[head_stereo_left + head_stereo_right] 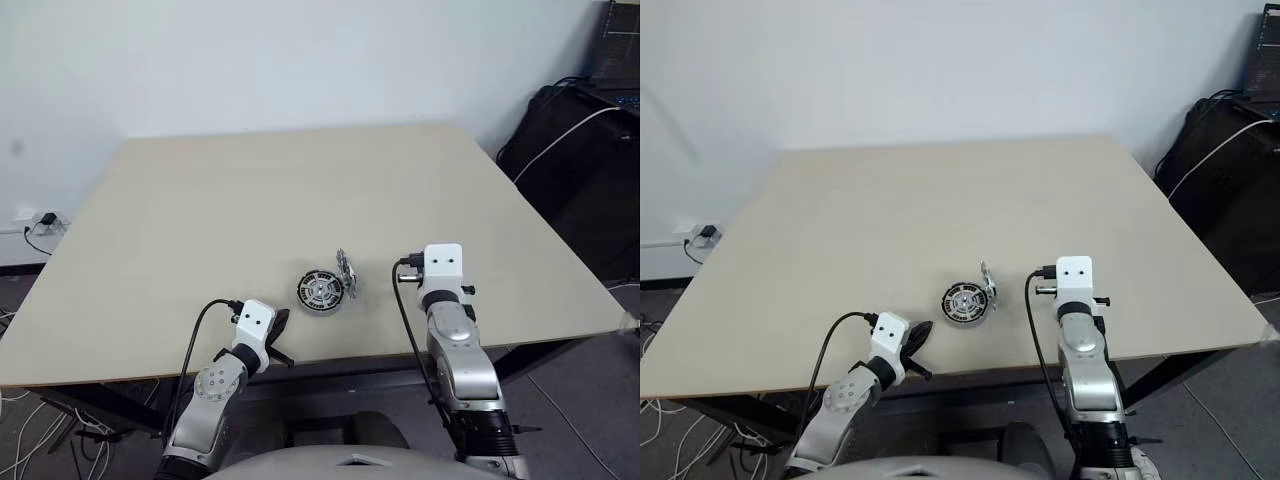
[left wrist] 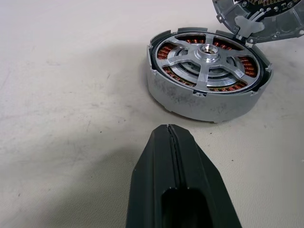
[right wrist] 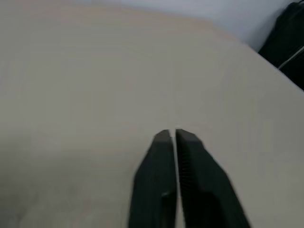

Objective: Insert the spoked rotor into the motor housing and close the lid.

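Spoked rotor seated in motor housing; lid cut off by frame; both claws closed, empty.

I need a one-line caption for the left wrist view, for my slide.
Shut left gripper faces the motor housing, spoked rotor seated inside; the lid leans at its far rim.

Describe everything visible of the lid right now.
The lid is a pale silver metal disc with a dark circuit board set inside its rim. It is not closed: it stands tilted on edge on the beige table, leaning at the right rim of the motor housing, which lies flat with its copper windings and a spoked silver part exposed. In the left wrist view its lower edge meets the housing's rim. Neither gripper touches it.
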Tool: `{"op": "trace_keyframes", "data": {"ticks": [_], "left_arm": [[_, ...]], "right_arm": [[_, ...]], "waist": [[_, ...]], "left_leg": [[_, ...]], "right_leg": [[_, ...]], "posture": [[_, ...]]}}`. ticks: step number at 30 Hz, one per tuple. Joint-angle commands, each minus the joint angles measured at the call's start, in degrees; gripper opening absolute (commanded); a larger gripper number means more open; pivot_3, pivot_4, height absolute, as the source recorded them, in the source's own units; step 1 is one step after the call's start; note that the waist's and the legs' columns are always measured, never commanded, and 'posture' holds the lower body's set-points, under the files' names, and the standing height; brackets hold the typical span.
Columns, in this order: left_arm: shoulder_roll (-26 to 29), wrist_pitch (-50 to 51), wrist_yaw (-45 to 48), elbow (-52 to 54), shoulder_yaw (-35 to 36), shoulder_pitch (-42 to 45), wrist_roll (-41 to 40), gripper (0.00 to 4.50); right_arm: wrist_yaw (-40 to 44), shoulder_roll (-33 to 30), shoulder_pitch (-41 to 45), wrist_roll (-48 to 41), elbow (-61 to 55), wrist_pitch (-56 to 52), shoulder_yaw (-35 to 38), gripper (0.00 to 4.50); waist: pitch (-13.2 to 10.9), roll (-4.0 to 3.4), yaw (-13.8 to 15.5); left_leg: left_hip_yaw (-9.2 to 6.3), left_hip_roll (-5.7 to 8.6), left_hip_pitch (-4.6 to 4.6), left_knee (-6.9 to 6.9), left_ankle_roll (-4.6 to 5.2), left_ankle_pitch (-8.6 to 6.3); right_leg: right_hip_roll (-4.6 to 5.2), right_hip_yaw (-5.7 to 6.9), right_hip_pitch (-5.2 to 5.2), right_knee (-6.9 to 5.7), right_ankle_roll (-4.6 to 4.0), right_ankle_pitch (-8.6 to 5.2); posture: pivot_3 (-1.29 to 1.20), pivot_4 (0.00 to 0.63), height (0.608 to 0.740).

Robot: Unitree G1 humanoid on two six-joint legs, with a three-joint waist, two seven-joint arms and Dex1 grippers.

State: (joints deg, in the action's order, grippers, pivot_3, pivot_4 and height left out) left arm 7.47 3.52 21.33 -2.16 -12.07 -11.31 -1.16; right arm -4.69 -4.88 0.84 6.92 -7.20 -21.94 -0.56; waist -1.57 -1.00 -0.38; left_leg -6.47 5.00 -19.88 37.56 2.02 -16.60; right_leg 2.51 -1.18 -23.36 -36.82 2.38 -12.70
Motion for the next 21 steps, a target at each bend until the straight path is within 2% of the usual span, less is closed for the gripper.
{"op": "trace_keyframes", "data": {"ticks": [1,10,21], "left_arm": [[0.41,-0.16,0.34,2.03,-0.16,0.72,-0.18,0.00],[0.25,0.03,-0.19,2.39,0.12,0.34,-0.21,0.00],[0.52,0.15,-0.49,2.96,0.68,-0.23,-0.23,0.00]], "right_arm": [[2.28,0.49,0.62,-0.23,-1.11,1.20,-2.32,0.03],[13.40,1.07,2.02,-5.41,-2.89,1.47,-8.52,0.03],[13.25,1.68,4.60,-2.22,1.42,1.61,-12.60,0.03]], "waist": [[0.00,0.01,0.00],[-0.05,0.08,0.11],[-0.06,0.11,0.26]], "left_leg": [[0.00,0.00,0.00,0.00,0.00,0.00],[-0.02,0.00,0.02,0.01,0.01,-0.01],[-0.03,0.00,0.07,0.03,0.00,-0.01]], "right_leg": [[0.00,0.00,0.00,0.00,0.00,0.00],[0.01,0.04,-0.03,0.03,0.01,0.00],[0.01,0.06,-0.06,0.02,0.01,0.00]], "posture": [[0.00,0.000,0.740],[0.00,0.000,0.740],[0.00,0.000,0.740]]}}
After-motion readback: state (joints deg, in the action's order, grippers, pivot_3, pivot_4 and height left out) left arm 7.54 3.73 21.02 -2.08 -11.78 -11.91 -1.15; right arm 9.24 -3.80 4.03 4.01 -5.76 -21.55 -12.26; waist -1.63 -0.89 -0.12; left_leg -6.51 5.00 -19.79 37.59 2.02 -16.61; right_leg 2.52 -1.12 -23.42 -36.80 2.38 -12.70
